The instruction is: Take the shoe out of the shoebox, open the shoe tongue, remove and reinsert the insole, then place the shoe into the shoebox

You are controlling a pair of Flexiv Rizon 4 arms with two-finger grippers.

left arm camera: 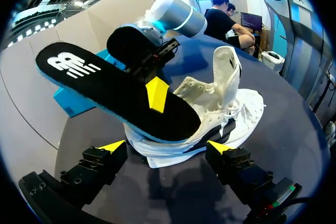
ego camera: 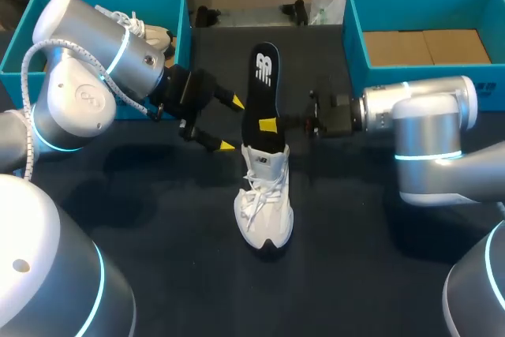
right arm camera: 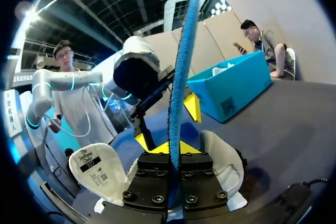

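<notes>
Pinching the black insole (ego camera: pixel 264 92) from both sides, the right gripper (ego camera: pixel 272 125) is clenched on it just above the opening of the white shoe (ego camera: pixel 264 203). The insole stands tilted, with its printed end pointing away from the robot and its lower end at the shoe's opening. Whether that end sits inside the shoe cannot be told. In the right wrist view the insole (right arm camera: pixel 178 77) shows edge-on, its blue rim rising from between the fingers. The shoe stands laced on the dark surface (ego camera: pixel 379 219), between the two blue boxes and outside both. The left gripper (ego camera: pixel 232 124) is released, fingers spread, just beside the insole and apart from it. The left box (ego camera: pixel 20 45) holds another white shoe (ego camera: pixel 146 33). The right box (ego camera: pixel 355 29) has a cardboard floor.
</notes>
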